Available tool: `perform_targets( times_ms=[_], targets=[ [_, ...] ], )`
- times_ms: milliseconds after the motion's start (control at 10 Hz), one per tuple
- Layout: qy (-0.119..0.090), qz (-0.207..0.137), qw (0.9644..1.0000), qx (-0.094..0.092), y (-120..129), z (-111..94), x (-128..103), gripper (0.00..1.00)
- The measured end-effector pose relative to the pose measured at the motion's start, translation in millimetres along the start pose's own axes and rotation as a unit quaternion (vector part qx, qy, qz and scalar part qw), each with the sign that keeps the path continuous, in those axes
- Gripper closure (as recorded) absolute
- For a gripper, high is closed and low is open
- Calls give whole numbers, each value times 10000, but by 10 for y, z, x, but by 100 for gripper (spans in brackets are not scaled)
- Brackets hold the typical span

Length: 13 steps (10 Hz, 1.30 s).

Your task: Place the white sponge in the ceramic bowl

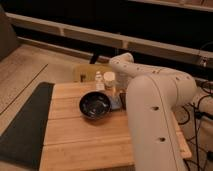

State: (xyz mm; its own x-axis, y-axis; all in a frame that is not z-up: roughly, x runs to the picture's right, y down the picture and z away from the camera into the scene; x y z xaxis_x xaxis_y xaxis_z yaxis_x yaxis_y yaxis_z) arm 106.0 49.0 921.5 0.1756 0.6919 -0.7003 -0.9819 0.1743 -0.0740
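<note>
The gripper (118, 94) is found at the end of the white arm (150, 95), lowered over the table just to the right of the ceramic bowl (96, 106). It is largely screened by the arm's own bulk, so whether it is wide, narrow or closed on anything cannot be told. Directly under it, a pale bluish-grey patch is made out as the white sponge (116, 103), lying flat on the wooden table (80, 142) just beside the bowl's right rim; whether it touches the rim cannot be determined. Nothing but glossy reflections is seen inside the bowl, so the placing is judged not yet done. The task is judged to be at its early stage, with the approach to the sponge made and the pick either in hand or about to be. The lift, the short carry leftward over the rim and the release are all left. A small clear bottle (98, 80) is seen standing behind the bowl, apart from it.
</note>
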Motion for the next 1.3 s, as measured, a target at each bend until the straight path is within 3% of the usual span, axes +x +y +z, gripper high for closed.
perform_targets(
  times_ms=[400,1300],
  targets=[
    [-6,-316,9994,-143,180,26,-85,35],
    [8,-439,9982,-412,279,83,-126,35]
  ],
)
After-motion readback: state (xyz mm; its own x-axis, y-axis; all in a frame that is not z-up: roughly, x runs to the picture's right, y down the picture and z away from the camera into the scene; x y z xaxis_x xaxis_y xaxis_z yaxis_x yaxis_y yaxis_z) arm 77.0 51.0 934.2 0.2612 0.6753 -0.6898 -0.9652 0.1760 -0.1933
